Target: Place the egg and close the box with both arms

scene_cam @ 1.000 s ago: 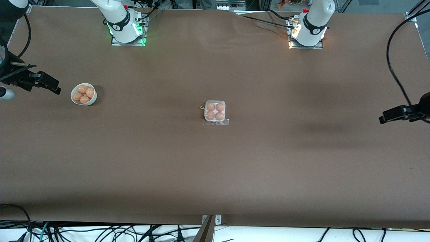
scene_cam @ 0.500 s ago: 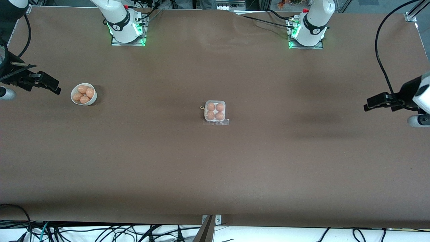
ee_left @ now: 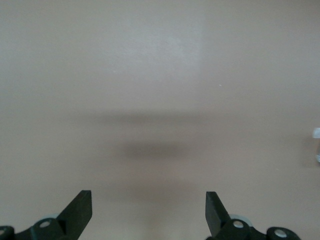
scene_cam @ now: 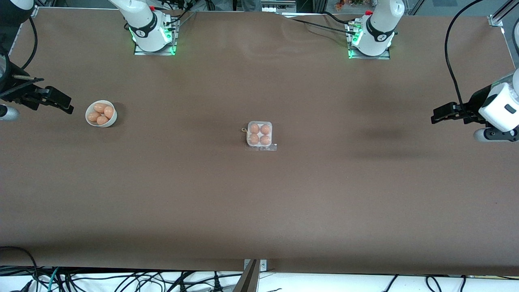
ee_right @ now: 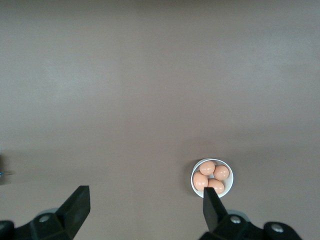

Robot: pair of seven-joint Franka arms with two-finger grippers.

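The box (scene_cam: 259, 135), a small clear carton with a white tray, stands mid-table with several orange-brown eggs (scene_cam: 254, 129) in its cells. A strip of its clear plastic (scene_cam: 265, 148) lies along the side nearer the camera. More eggs (scene_cam: 100, 108) (ee_right: 207, 167) fill a white bowl (scene_cam: 112, 120) (ee_right: 229, 185) toward the right arm's end. My right gripper (scene_cam: 67, 106) (ee_right: 145, 200) hangs open and empty beside the bowl, over bare table. My left gripper (scene_cam: 438, 114) (ee_left: 149, 205) is open and empty over bare table at the left arm's end.
Both arm bases (scene_cam: 152, 32) (scene_cam: 371, 36) stand along the table edge farthest from the camera, lit green. Cables (scene_cam: 452, 61) loop over the left arm's end. Brown tabletop (scene_cam: 259, 211) stretches between box, bowl and grippers.
My left arm has swung inward over the table from its end, toward the box. Its base light turned green. The right arm, box and bowl have not moved.
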